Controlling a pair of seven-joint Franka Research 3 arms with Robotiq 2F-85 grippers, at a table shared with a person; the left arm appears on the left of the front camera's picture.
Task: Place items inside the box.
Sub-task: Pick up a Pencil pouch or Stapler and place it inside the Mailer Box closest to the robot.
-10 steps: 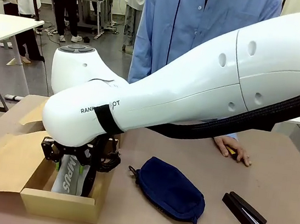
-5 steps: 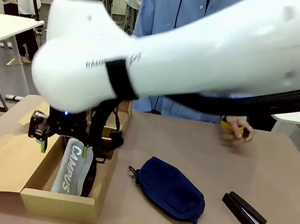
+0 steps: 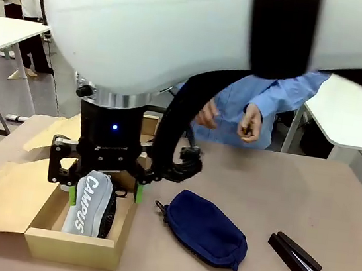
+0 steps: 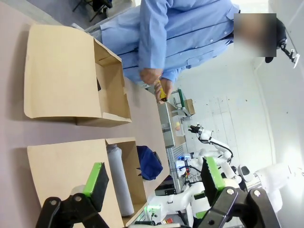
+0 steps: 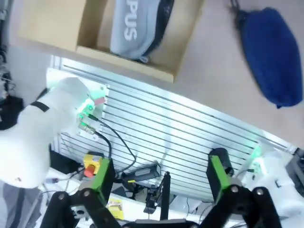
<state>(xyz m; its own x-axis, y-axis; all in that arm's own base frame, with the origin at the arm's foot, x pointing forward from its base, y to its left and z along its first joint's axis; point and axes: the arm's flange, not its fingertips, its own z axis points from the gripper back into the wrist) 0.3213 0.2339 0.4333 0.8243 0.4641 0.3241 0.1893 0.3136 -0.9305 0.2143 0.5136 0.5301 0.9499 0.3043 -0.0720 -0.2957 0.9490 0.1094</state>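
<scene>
The grey "CAMPUS" pencil case (image 3: 87, 205) lies in the open cardboard box (image 3: 69, 249) at the front left. My right gripper (image 3: 105, 192) hangs open high above the table, holding nothing. From the right wrist I look down on the case (image 5: 137, 21), the box's near wall (image 5: 121, 61) and the navy pouch (image 5: 274, 57) between open jaws (image 5: 160, 173). The pouch (image 3: 205, 230) and the black stapler (image 3: 294, 258) lie on the table to the right. The person holds the yellow utility knife (image 4: 161, 91) in both hands. My left gripper (image 4: 154, 178) is open and empty.
The box's brown flaps (image 3: 0, 192) spread over the table's left side. The person (image 3: 252, 98) in a blue shirt stands at the far edge, hands raised above the table. A white table (image 3: 353, 118) stands behind on the right. Bare tabletop (image 3: 273, 194) lies beyond the pouch.
My right gripper has risen out of the box, leaving the pencil case inside. The person's hand has lifted off the table with the yellow knife.
</scene>
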